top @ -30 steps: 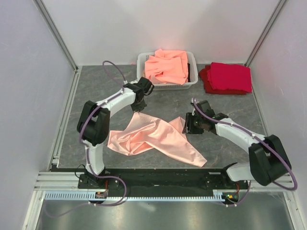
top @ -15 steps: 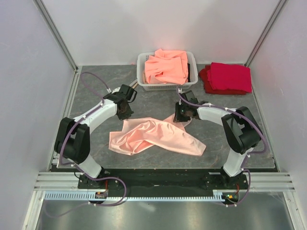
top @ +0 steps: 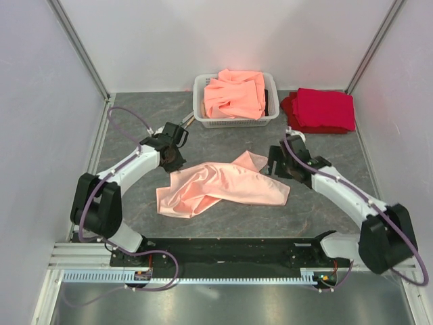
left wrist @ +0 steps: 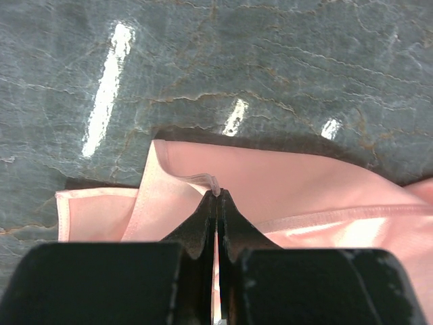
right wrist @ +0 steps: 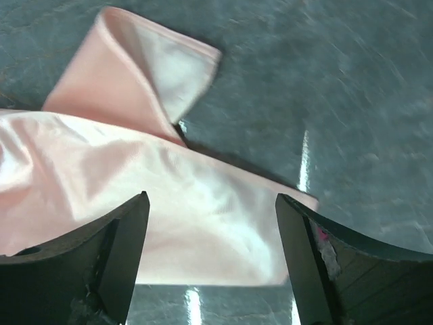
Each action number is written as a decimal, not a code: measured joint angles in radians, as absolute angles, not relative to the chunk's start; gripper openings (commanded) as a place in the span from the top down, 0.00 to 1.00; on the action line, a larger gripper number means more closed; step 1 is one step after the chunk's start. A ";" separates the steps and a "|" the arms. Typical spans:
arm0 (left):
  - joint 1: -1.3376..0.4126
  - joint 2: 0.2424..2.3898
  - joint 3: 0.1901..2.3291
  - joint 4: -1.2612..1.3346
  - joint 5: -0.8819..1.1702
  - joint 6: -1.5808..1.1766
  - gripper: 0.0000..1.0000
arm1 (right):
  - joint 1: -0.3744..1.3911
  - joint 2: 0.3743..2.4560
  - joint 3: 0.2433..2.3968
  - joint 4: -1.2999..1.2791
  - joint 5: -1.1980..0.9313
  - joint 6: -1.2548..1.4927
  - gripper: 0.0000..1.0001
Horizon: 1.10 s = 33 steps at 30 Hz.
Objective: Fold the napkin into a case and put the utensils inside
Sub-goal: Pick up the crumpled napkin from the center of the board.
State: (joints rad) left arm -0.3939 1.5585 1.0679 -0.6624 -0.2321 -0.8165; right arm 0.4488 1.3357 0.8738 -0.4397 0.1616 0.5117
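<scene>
Centre of the table, napkin lies crumpled and unfolded, left gripper pinched shut on its hem, right gripper gaping empty above it; no case yet, utensils partly in sight.

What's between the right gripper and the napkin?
Nothing visible. The right gripper hangs open at the right end of the napkin, only cloth and table below it. The left gripper is shut on its edge.

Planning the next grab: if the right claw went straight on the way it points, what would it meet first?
The pink napkin, lying right under the open right claw; depth is unclear.
</scene>
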 measured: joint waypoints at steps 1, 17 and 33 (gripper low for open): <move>-0.394 1.552 1.063 -0.657 -0.226 -0.817 0.98 | 0.427 1.284 0.834 -0.449 0.156 0.525 0.23; -0.394 1.511 1.027 -0.617 -0.164 -0.797 0.98 | 0.139 1.245 0.572 -0.400 -0.088 0.600 0.31; -0.394 1.436 1.010 -0.610 -0.149 -0.786 0.98 | 0.139 1.300 0.522 -0.190 -0.178 0.605 1.00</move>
State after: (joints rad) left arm -0.3939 1.4364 1.0103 -0.6098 -0.1493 -0.7864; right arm 0.1390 1.3003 0.5224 -0.1902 -0.1783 0.6052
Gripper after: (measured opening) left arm 0.029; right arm 0.102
